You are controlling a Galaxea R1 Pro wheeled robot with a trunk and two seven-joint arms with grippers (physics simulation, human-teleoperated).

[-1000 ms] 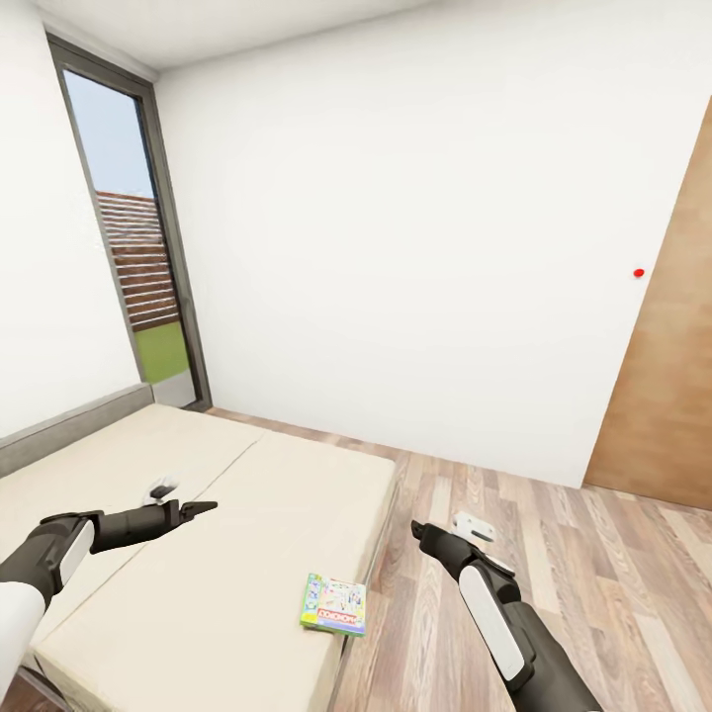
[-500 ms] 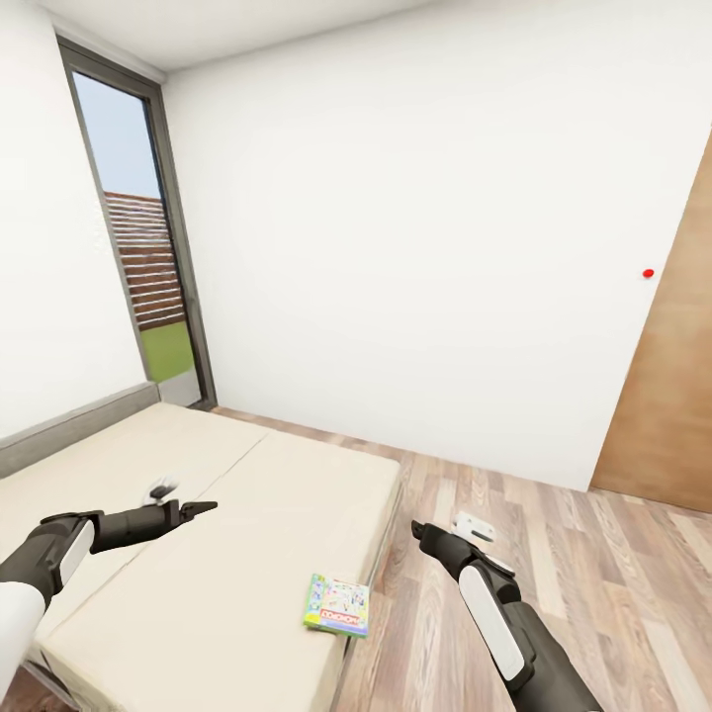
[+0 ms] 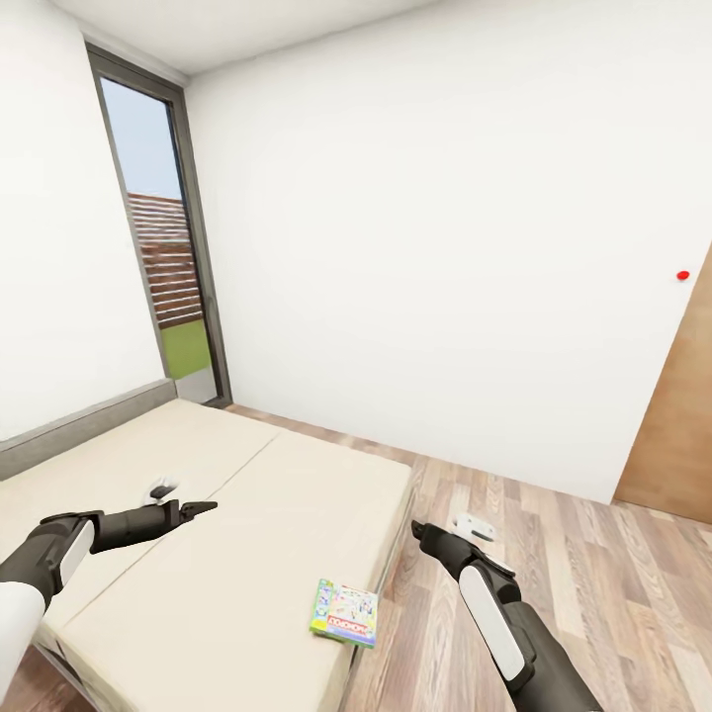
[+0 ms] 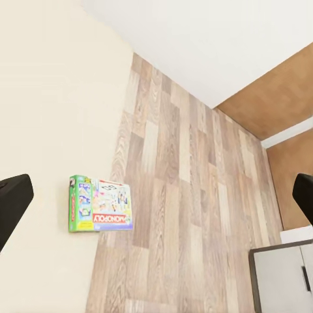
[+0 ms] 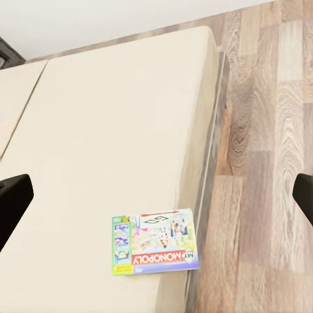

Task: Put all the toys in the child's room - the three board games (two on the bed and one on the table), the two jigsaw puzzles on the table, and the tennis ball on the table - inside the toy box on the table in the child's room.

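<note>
A flat rectangular green-edged, pale blue Monopoly board game box [image 3: 344,613] lies flat at the near right edge of the low beige-mattressed bed [image 3: 227,514], beside the wood-plank floor [image 3: 593,583]. The left gripper [image 3: 203,508] hovers over the mattress and the right gripper [image 3: 419,532] over the floor, both with fingers spread wide and holding nothing.

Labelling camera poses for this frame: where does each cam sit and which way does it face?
Head: up on the robot, looking forward and down over the bed; left gripper and right gripper show on their forearms.
Left wrist: above the bed edge, looking down at the board game and floor; dark jaws at both sides.
Right wrist: looking down at the same game; jaws likewise.
Shared: all three see the board game.
</note>
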